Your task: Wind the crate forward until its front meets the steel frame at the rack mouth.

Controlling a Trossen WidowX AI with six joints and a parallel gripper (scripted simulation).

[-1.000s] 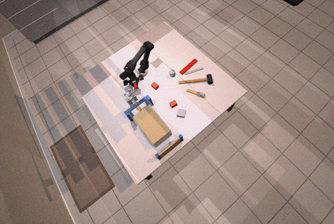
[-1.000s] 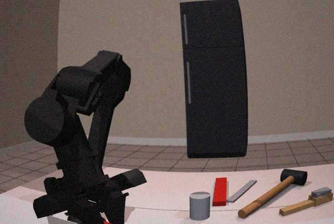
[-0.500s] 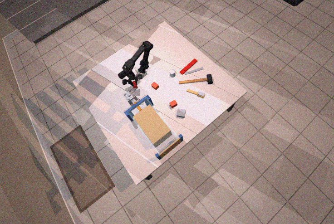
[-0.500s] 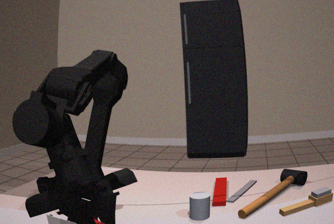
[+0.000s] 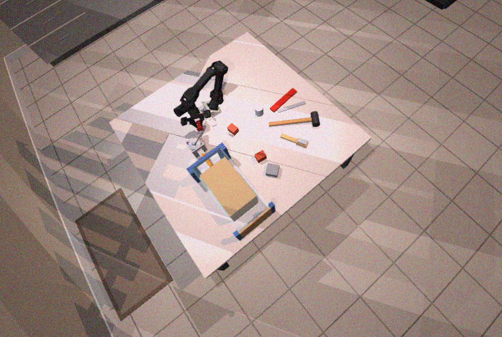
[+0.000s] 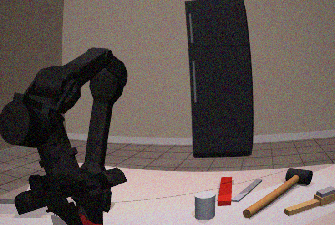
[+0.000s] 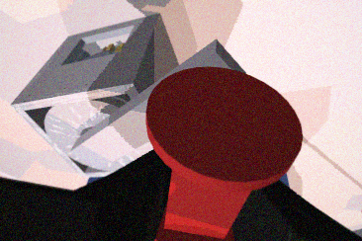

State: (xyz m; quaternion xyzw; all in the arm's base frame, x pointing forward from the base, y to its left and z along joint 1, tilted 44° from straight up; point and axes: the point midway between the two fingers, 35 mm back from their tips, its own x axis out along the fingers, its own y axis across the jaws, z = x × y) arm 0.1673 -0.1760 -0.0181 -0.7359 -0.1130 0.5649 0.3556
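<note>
1. You are working from the winch on the table as landmark.
2. Your pincer is clamping on the red grip of the winch handle, and is hovering beside the winch on its robot-arm side.
3. The handle's grey crank bar is reaching from the grip toward the winch; you cannot verify key seating here.
4. The crate is sitting beyond the winch, behind the blue frame. It is appearing flat, with its front standing near but short of that frame.
5. The orange strap is running between winch and crate.
6. A red block is lying near the winch; the mallet and red bar are lying well apart from it.
</note>
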